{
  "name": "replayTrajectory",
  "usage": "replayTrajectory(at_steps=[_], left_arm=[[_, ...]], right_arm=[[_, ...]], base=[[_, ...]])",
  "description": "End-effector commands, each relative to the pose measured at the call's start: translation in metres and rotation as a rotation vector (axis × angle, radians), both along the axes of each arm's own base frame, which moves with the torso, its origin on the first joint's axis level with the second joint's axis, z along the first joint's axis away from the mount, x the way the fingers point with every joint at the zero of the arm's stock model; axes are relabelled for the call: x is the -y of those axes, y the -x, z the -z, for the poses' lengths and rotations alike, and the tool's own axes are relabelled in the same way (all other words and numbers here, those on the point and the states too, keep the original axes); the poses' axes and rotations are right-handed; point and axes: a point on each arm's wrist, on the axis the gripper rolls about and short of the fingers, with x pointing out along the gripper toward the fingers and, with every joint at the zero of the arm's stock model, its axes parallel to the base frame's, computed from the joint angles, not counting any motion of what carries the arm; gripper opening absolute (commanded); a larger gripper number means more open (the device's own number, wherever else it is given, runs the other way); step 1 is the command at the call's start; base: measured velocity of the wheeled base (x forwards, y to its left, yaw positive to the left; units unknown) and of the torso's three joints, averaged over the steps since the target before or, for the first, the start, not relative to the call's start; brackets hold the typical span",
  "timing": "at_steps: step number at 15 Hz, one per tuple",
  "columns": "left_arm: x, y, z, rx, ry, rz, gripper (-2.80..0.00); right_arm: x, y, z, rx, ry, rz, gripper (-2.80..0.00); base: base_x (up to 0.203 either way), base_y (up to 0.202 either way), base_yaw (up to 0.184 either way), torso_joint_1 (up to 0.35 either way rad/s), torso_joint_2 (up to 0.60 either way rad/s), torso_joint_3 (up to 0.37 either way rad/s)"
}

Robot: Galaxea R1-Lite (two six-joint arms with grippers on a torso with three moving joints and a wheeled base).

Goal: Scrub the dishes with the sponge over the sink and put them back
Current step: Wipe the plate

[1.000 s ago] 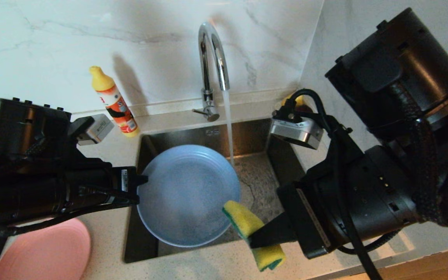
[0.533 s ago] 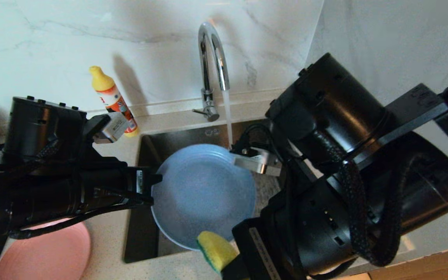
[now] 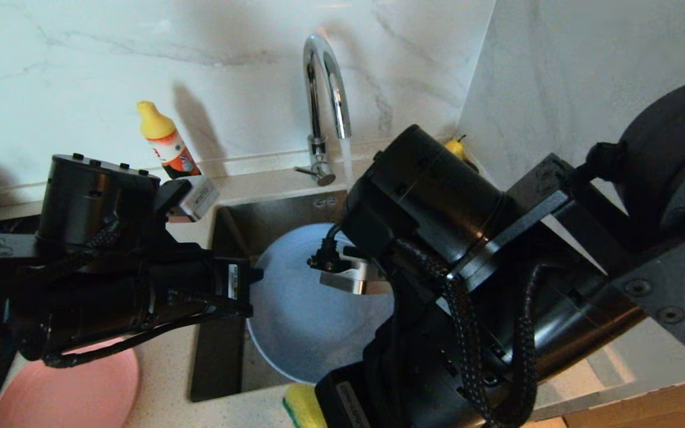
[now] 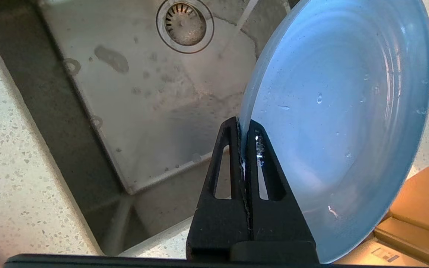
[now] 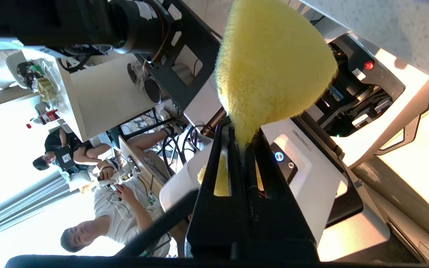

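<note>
A light-blue plate [image 3: 295, 321] hangs tilted over the sink [image 3: 223, 238], with my left gripper [image 4: 242, 124] shut on its rim. The plate's wet face [image 4: 341, 111] shows in the left wrist view, above the basin floor and drain strainer [image 4: 184, 24]. My right gripper [image 5: 242, 130] is shut on the yellow sponge [image 5: 274, 63]. In the head view only a corner of the sponge [image 3: 304, 407] pokes out under the right arm, at the counter's front edge just below the plate. A pink plate [image 3: 69, 386] lies on the counter at the left.
The chrome tap [image 3: 324, 77] is running, and its stream [image 3: 347, 160] falls behind the right arm. A yellow-capped soap bottle [image 3: 167, 145] stands against the back wall. A pear [image 3: 454, 147] sits in the back right corner. The bulky right arm [image 3: 467, 285] covers the sink's right half.
My left gripper has carried the blue plate to the right. My right arm has swung in over the sink, taking the sponge down and left to the counter's front edge.
</note>
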Motion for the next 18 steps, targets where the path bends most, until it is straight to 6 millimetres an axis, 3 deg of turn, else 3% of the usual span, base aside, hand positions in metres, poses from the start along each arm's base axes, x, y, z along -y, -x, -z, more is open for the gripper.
replayTrajectory(at_steps=[1,7,13,18], left_arm=[[0.001,-0.001,0.001,-0.002,0.0,-0.001,-2.8],[0.002,-0.004,0.003,-0.009,-0.007,-0.009,-2.8],[0.003,-0.005,0.0,0.002,-0.001,-0.031,-2.8],[0.002,-0.004,0.002,-0.004,0.0,-0.033,-2.8]], right_arm=[[-0.012,0.0,0.008,-0.019,0.028,-0.014,-2.8],[-0.027,0.015,0.016,-0.021,0.089,-0.053,-2.8],[-0.044,0.013,0.035,0.007,0.171,-0.03,-2.8],[-0.049,0.009,0.036,0.092,0.193,0.048,-2.8]], base=[[0.0,0.0,0.0,0.0,0.0,0.0],[0.0,0.0,0.0,0.0,0.0,0.0],[0.0,0.0,0.0,0.0,0.0,0.0],[0.0,0.0,0.0,0.0,0.0,0.0]])
